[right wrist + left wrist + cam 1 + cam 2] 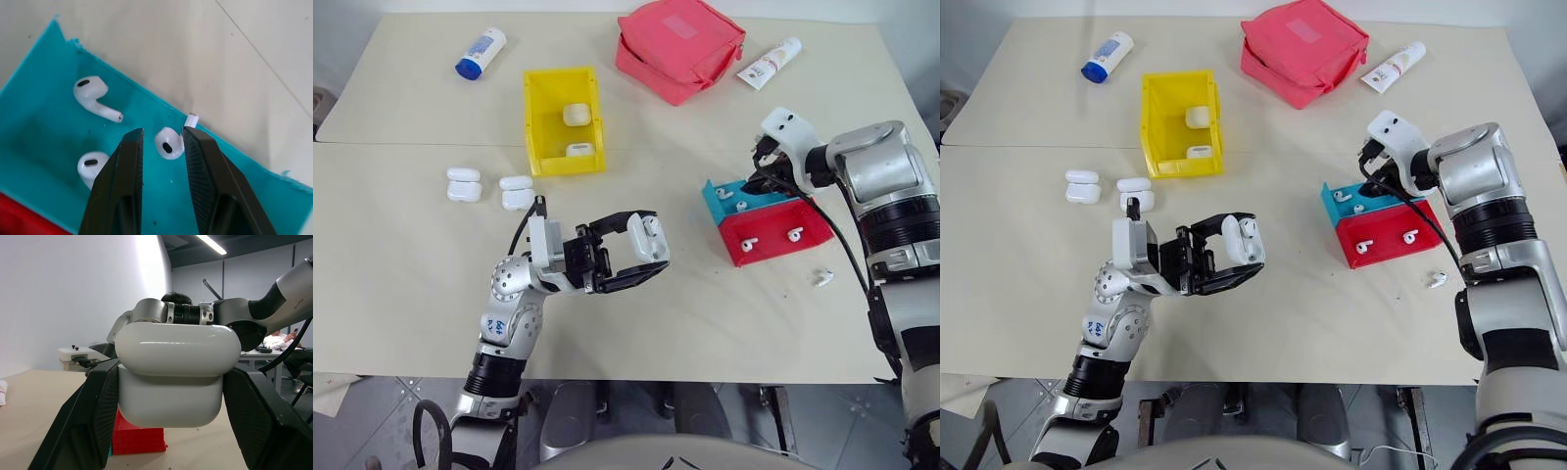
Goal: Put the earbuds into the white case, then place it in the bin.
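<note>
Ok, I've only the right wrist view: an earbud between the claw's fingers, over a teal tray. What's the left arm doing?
Observer: The left claw is shut on a white case, held off the table.
Operator: Anything in the bin?
Observer: The yellow bin holds two cases.
Operator: Stray earbuds?
Observer: One earbud lies on the table, beside the red tray, outside it.

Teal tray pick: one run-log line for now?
left fingers: shut on white case | right fingers: straddling earbud in teal tray | bin: two cases
</note>
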Available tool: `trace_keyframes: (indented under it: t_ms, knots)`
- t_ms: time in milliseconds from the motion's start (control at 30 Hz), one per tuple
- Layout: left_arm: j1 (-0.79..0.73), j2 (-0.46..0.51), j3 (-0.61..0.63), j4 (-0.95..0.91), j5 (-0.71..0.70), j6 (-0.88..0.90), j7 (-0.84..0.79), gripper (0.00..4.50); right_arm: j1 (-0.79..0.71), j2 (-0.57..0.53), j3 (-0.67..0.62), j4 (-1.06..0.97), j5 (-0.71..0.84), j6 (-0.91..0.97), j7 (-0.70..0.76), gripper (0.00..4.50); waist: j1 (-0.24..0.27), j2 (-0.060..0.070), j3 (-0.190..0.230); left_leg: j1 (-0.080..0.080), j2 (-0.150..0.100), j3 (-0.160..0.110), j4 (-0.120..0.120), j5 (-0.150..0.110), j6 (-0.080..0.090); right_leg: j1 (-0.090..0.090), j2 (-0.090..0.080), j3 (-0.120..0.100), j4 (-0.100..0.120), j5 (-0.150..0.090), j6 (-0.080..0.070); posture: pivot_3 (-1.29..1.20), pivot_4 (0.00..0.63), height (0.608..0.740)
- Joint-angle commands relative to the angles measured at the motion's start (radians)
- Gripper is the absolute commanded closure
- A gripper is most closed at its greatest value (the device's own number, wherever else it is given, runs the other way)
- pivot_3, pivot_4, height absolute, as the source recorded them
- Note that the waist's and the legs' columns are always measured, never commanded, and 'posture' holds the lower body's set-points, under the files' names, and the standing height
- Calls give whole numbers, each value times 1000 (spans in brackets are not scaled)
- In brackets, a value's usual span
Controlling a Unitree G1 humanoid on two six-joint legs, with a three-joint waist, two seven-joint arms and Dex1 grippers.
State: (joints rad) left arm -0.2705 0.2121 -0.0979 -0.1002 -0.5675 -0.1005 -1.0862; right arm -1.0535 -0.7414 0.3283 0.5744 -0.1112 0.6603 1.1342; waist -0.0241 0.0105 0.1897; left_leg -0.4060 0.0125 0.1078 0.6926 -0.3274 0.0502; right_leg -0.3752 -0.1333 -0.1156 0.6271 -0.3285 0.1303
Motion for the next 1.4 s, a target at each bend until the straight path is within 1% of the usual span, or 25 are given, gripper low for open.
trace_keyframes:
  t_ms: [33,367,500,700,800,1000,1200,1400]
  knots:
    - [6,-2,0,-22,0,-17,-4,1692,-23,-52,33,-32,-48,-121,57,3215,-1,0,0,0,0,0,0,0,0,0,0,0,0,0,0,0,150,740]
    - [22,-3,-3,-38,5,-20,5,1692,-84,2,49,162,-116,-253,22,3215,-2,0,0,0,0,0,0,0,0,0,0,0,0,0,0,0,150,740]
    - [31,-1,-4,-50,7,-20,9,1692,-91,18,54,204,-128,-271,37,3215,-2,0,0,0,0,0,0,0,0,0,0,0,0,0,0,0,150,740]
    - [41,4,-3,-62,8,-18,12,1692,-87,18,55,188,-135,-265,72,3215,-3,0,0,0,0,0,0,0,0,0,0,0,0,0,0,0,150,740]
    - [39,5,-4,-62,6,-16,11,1692,-65,-1,55,130,-130,-253,126,3215,-2,0,0,0,0,0,0,0,0,0,0,0,0,0,0,0,150,740]
    - [30,4,-5,-54,3,-14,5,1692,-53,-17,28,65,-121,-203,142,3215,-2,0,0,0,0,0,0,0,0,0,0,0,0,0,0,0,150,740]
    - [22,3,-4,-45,1,-13,0,1692,-43,-31,15,28,-120,-168,123,3215,-1,0,0,0,0,0,0,0,0,0,0,0,0,0,0,0,150,740]
    - [15,1,-3,-37,2,-13,-3,1692,-49,-7,7,36,-113,-153,84,3215,-2,0,0,0,0,0,0,0,0,0,0,0,0,0,0,0,150,740]
